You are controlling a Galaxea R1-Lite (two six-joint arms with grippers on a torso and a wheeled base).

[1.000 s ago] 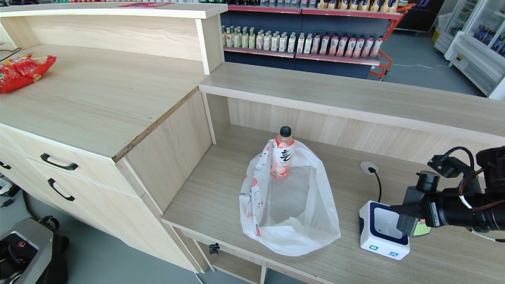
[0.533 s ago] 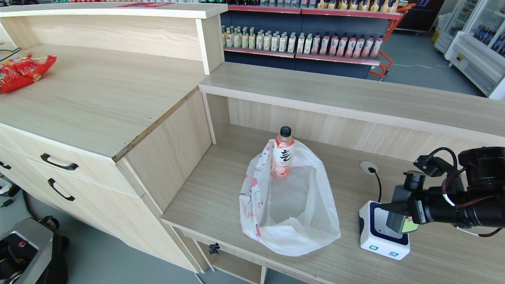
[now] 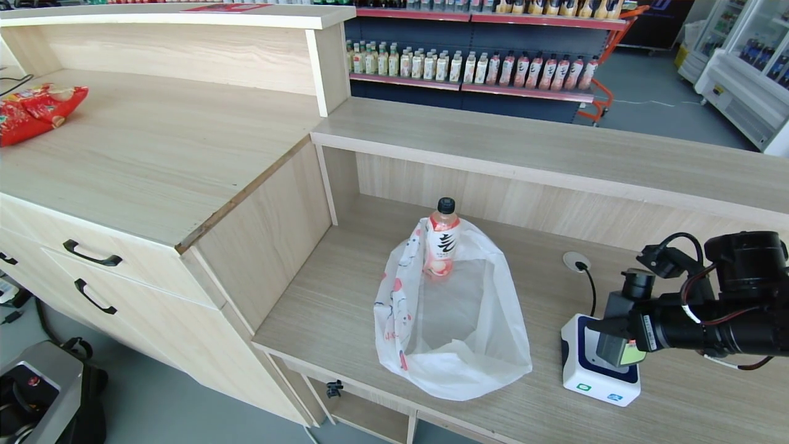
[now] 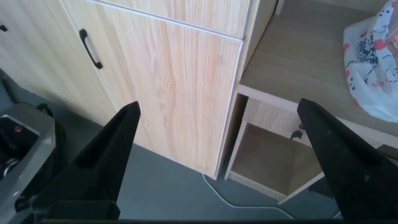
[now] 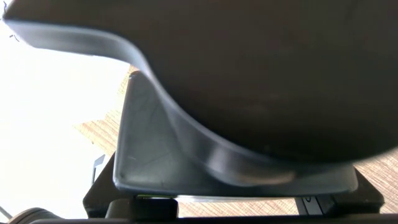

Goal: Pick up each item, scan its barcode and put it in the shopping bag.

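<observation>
Across the lower counter (image 3: 345,308), the one change you need to note is the right arm: within the last second it has slid toward the robot's left. Its right gripper (image 3: 616,348) now hangs over the far half of the scanner (image 3: 582,377), closer to the shopping bag (image 3: 453,351). The bag itself has not shifted and sits open-mouthed. The bottle (image 3: 442,243) stands at the bag's far side, seemingly inside the rim. The fingers appear pinched on a small pack (image 3: 633,355), grey with a green face. You can judge the scan done or nearly so, with the carry to the bag next. The red snack packets (image 3: 37,111) wait on the upper counter. The left gripper (image 4: 219,106) is held high in front of the cabinet, fingers spread, holding nothing.
</observation>
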